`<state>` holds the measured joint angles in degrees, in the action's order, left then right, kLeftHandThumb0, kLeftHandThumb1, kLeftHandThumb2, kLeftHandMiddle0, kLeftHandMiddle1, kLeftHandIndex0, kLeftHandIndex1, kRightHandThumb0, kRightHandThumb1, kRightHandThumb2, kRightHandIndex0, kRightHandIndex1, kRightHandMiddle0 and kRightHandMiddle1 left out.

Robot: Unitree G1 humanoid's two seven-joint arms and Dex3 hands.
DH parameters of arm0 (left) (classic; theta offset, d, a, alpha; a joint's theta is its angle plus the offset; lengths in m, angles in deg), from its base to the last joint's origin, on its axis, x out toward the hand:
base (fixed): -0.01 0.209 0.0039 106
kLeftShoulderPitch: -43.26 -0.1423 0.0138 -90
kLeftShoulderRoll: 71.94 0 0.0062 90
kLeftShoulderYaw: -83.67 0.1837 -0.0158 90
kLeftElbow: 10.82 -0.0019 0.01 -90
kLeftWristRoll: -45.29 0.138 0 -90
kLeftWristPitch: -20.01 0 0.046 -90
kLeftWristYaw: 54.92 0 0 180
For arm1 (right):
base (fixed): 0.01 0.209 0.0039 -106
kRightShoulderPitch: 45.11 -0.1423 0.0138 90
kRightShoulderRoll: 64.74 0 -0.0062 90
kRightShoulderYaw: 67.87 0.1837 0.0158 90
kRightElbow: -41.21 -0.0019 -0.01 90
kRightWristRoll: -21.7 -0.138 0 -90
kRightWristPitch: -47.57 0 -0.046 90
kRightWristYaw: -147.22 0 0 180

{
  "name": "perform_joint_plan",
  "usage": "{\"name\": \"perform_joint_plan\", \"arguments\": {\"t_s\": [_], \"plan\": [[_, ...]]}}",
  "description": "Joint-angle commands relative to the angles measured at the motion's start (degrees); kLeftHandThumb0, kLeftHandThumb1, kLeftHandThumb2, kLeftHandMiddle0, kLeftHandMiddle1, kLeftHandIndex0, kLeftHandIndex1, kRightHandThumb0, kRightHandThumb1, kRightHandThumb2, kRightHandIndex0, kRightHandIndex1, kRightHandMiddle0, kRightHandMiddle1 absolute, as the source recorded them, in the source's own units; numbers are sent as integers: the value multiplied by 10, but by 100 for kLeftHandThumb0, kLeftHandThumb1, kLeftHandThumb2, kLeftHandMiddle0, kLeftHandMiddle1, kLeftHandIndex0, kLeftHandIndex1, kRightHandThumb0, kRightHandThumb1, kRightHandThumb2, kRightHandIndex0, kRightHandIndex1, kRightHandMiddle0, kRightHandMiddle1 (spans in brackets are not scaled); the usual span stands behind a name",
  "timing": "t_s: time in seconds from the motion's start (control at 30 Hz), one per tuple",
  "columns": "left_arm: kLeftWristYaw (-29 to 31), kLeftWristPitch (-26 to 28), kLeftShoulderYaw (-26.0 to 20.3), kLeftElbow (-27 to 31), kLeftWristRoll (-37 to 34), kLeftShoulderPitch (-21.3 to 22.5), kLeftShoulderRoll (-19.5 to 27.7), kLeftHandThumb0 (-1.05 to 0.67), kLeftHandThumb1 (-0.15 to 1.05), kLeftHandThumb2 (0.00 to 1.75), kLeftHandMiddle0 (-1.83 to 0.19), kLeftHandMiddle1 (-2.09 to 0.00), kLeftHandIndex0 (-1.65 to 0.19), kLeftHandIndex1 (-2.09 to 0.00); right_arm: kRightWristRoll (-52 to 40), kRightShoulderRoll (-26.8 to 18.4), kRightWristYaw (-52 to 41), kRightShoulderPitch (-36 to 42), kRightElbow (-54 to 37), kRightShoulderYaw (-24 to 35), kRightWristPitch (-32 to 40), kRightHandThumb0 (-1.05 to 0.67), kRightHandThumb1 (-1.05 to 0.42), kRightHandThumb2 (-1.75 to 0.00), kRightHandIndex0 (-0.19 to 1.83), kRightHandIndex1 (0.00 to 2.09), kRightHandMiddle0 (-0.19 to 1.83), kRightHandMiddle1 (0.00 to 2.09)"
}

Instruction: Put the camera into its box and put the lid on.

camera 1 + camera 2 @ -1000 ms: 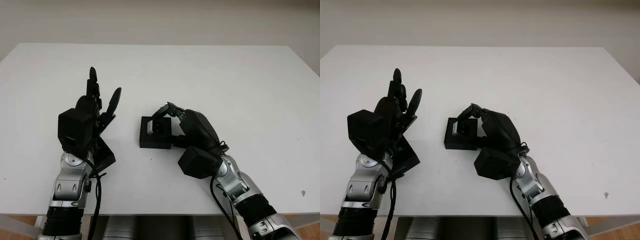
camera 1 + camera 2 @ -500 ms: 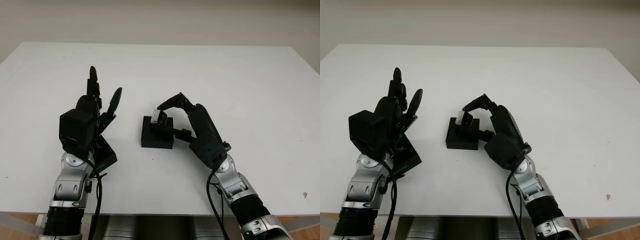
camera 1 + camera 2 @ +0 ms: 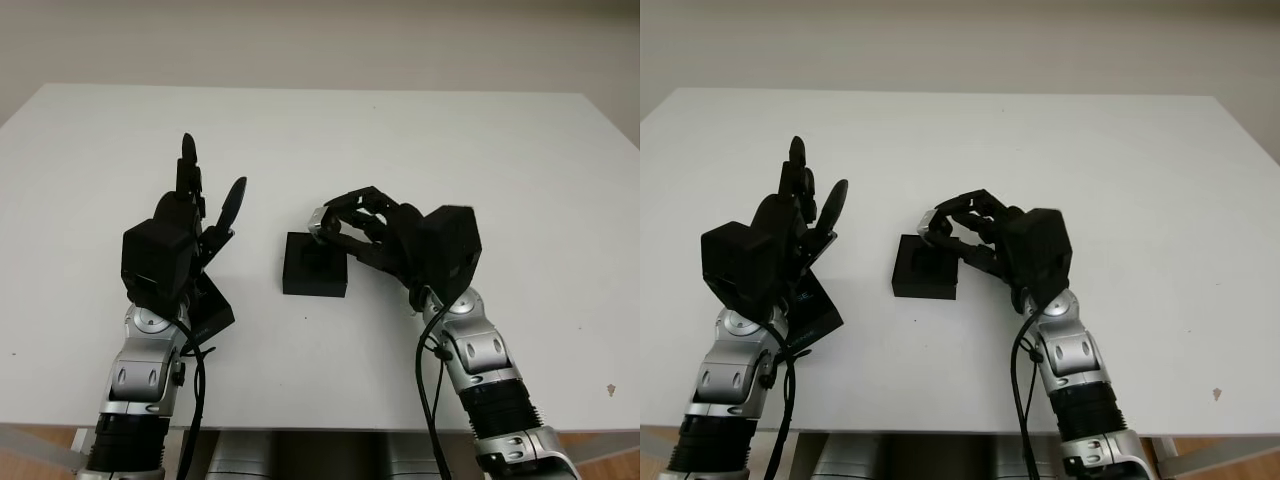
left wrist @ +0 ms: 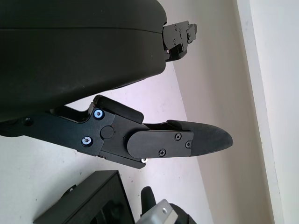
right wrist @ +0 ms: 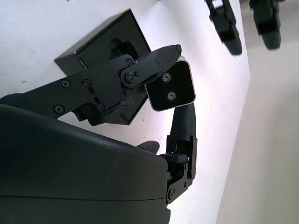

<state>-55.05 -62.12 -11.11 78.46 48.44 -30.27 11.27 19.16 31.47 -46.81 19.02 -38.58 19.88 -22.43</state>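
Our right hand (image 3: pixel 365 225), at the centre of the head frames, pinches the small silver camera (image 5: pixel 170 86) between its fingertips, just above the open black box (image 3: pixel 315 265) on the white table (image 3: pixel 400 140). From the right wrist we see the camera's two-screw face and the box's moulded cavity beneath it. Our left hand (image 3: pixel 185 235) is open, raised at centre left, with the black lid (image 3: pixel 810 310) lying just below it.

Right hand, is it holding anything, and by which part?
The right hand pinches the small silver camera by opposite sides between its fingertips, above the open black box.
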Motion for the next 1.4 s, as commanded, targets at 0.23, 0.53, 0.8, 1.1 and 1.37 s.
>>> {"name": "perform_joint_plan", "arguments": {"t_s": [0.23, 0.53, 0.8, 1.1, 1.37], "plan": [[-3, 7, 3, 3, 1, 6, -2, -78, 105, 39, 19, -4, 19, -1, -40, -107, -136, -68, -47, 9, 112, -42, -98, -6, 20, 14, 30, 160], [-3, 9, 5, 7, 0, 5, -6, -76, 105, 39, 19, -2, 19, 0, -44, -155, -195, -106, -33, 0, 141, -40, -98, -5, 23, 12, 28, 158], [-16, -5, 14, -4, 18, 6, -8, -76, 105, 40, 19, -4, 19, -1, -13, -171, -216, -131, 2, -31, 130, -38, -99, -6, 23, 10, 24, 162], [-20, -4, 14, 1, 23, 3, -9, -76, 105, 42, 19, -5, 19, -3, 26, -153, -201, -138, 28, -62, 85, -39, -97, -5, 24, 9, 24, 162], [-17, 2, 10, 5, 14, 4, -9, -77, 105, 40, 19, -4, 19, 0, 53, -125, -179, -152, 64, -79, 65, -42, -96, -5, 26, 9, 29, 164]]}}
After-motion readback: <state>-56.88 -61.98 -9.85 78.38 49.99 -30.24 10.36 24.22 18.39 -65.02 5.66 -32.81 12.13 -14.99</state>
